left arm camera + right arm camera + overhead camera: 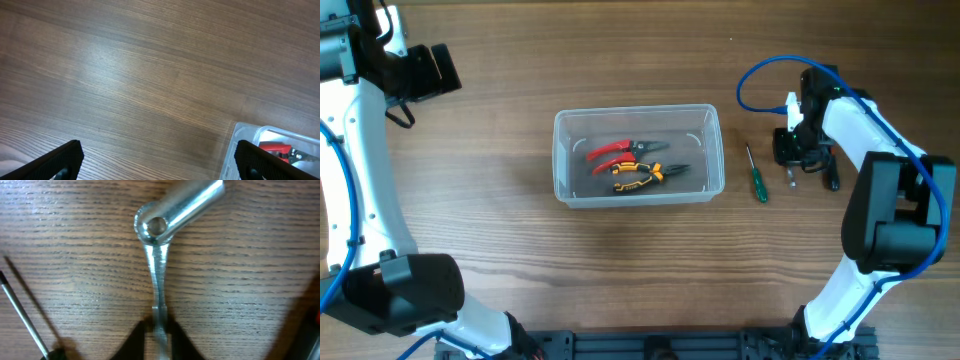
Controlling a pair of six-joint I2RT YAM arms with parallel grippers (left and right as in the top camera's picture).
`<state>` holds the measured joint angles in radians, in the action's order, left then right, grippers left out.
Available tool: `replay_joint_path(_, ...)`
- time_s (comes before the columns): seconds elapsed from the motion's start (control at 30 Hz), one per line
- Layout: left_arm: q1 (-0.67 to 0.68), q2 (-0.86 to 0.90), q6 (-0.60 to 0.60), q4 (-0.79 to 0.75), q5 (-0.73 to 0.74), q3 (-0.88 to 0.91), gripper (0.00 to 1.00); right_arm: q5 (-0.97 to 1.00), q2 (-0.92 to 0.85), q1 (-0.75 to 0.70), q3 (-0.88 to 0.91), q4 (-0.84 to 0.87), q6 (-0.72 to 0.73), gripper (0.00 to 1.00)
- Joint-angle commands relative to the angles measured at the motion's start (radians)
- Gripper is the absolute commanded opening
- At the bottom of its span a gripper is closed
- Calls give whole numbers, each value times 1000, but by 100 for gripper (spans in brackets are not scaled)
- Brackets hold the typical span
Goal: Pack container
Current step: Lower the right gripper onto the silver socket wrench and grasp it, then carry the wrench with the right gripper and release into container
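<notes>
The clear plastic container [561, 165] sits at the table's middle. It holds red-handled pliers [613, 152] and yellow-and-black pliers [642, 178]. Its corner and the red handles show in the left wrist view [243, 145]. My right gripper [802, 152] is to the right of the container. In the right wrist view it [159, 332] is shut on the thin shaft of a silver metal wrench [157, 270] with a cylindrical head, low over the wood. My left gripper [425, 70] is open and empty at the far left, with its fingers spread wide [162, 165].
A green-handled screwdriver [756, 178] lies between the container and my right gripper; its shaft shows in the right wrist view [22, 312]. A dark tool [832, 180] lies just right of my right gripper. A blue cable loops above the right arm.
</notes>
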<state>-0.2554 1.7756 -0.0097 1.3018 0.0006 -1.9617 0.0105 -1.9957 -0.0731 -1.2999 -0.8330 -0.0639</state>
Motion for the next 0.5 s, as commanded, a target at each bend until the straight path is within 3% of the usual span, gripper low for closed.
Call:
replay_joint_path(0.0, -5, 9, -6, -3, 2, 1, 100, 19, -15, 5, 3, 3, 12, 5)
replay_joint_path(0.2, -5, 9, -6, -3, 2, 1, 100, 19, -6, 5, -60, -20, 11, 4)
replay_joint_path(0.33, -5, 9, -6, -3, 2, 1, 100, 0, 53, 5, -311, -143, -80, 4)
replay_joint_path(0.47, -5, 9, -6, -3, 2, 1, 100, -253, 111, 39, -592, -291, -277, 4)
